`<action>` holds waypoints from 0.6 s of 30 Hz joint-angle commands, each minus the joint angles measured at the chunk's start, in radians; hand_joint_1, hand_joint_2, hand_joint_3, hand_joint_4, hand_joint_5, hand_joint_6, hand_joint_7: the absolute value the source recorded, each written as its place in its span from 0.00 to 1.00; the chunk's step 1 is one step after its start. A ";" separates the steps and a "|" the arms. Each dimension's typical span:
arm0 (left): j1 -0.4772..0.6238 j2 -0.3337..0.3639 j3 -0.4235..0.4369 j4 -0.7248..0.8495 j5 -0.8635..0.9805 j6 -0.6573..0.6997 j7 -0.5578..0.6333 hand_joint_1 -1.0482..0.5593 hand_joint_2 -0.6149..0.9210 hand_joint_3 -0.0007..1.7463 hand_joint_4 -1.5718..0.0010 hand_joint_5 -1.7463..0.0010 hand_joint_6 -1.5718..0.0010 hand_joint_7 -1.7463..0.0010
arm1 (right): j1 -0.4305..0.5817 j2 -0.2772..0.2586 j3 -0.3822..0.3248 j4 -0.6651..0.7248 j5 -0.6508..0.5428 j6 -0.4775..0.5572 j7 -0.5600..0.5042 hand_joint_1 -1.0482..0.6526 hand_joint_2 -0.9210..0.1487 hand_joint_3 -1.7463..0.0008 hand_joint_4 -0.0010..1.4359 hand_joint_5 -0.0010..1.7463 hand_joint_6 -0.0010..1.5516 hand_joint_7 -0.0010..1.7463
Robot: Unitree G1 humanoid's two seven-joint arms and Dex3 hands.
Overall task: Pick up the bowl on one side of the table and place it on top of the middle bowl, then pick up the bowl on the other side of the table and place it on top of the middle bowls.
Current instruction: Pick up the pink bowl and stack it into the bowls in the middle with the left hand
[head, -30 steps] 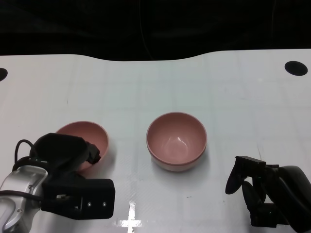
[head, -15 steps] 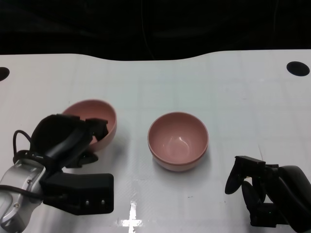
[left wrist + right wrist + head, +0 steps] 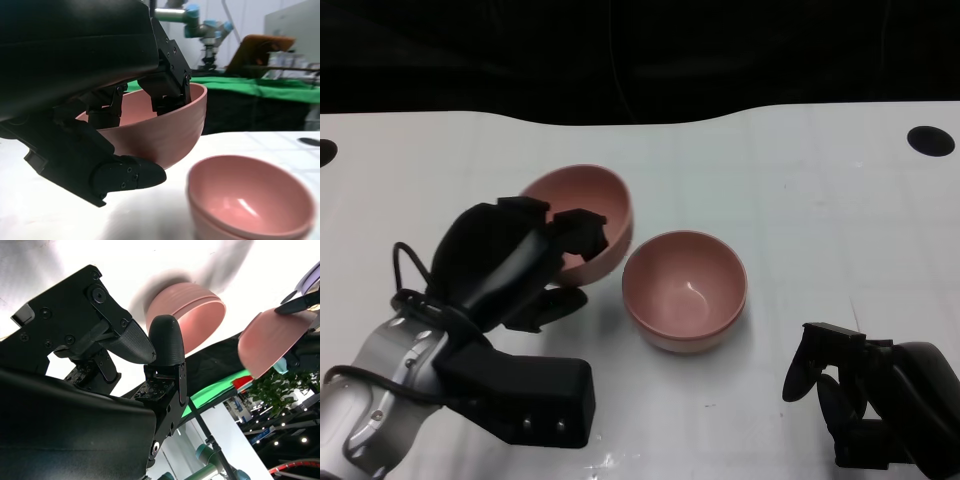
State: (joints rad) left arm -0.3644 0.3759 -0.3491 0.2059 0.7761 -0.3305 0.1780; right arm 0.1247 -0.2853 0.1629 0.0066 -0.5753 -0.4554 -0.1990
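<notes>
My left hand (image 3: 515,265) grips a pink bowl (image 3: 585,200) by its near rim and holds it tilted above the table, just left of and behind the middle bowl (image 3: 685,290). In the left wrist view the held bowl (image 3: 165,125) hangs clear of the table beside the middle bowl (image 3: 250,195), whose rim shows double, like two nested bowls. My left hand (image 3: 100,75) has fingers inside the rim and the thumb under it. My right hand (image 3: 865,405) rests at the lower right, holding nothing, fingers loosely bent and apart. The right wrist view shows that hand (image 3: 125,355), the middle bowl (image 3: 187,310) and the held bowl (image 3: 270,340).
The white table (image 3: 820,200) ends at a dark far edge. One round black hole (image 3: 929,140) sits at the far right, and another (image 3: 323,152) at the far left edge.
My left hand has lifted the pink bowl off the table and carried it up and to the right, close to the middle bowl. The right hand has not moved.
</notes>
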 commanded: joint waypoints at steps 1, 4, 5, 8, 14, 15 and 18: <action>-0.032 -0.020 -0.012 -0.004 0.005 -0.040 0.042 0.53 0.75 0.53 0.49 0.00 0.43 0.36 | 0.003 -0.008 -0.002 -0.011 0.003 0.004 0.006 0.55 0.69 0.12 0.68 1.00 0.55 0.85; -0.053 -0.043 -0.033 0.008 0.013 -0.065 0.042 0.52 0.75 0.56 0.49 0.00 0.45 0.34 | 0.003 -0.008 -0.001 -0.011 0.004 0.000 0.008 0.55 0.69 0.11 0.68 1.00 0.55 0.85; -0.059 -0.050 -0.039 0.012 0.013 -0.071 0.038 0.51 0.75 0.55 0.48 0.03 0.45 0.37 | 0.002 -0.008 -0.001 -0.008 0.002 -0.001 0.006 0.56 0.70 0.11 0.68 1.00 0.55 0.85; -0.075 -0.068 -0.061 0.021 0.012 -0.084 0.022 0.51 0.78 0.53 0.47 0.05 0.43 0.39 | -0.001 -0.009 -0.001 -0.001 0.002 -0.001 0.006 0.55 0.70 0.11 0.68 1.00 0.55 0.85; -0.099 -0.099 -0.108 0.049 0.017 -0.086 -0.023 0.49 0.82 0.45 0.47 0.06 0.46 0.31 | 0.001 -0.009 0.001 -0.003 -0.003 0.003 0.006 0.56 0.70 0.11 0.68 1.00 0.55 0.85; -0.102 -0.103 -0.115 0.055 0.023 -0.089 -0.020 0.48 0.84 0.39 0.48 0.05 0.45 0.34 | 0.002 -0.009 0.001 -0.004 -0.003 0.001 0.006 0.56 0.70 0.11 0.68 1.00 0.55 0.85; -0.111 -0.112 -0.136 0.075 0.040 -0.090 -0.010 0.47 0.91 0.25 0.47 0.07 0.43 0.41 | 0.001 -0.011 0.001 0.001 -0.002 -0.004 0.006 0.56 0.70 0.11 0.68 1.00 0.55 0.86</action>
State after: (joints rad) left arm -0.4582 0.2584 -0.4767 0.2676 0.8033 -0.4164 0.1672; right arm 0.1247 -0.2855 0.1638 0.0080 -0.5756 -0.4552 -0.1959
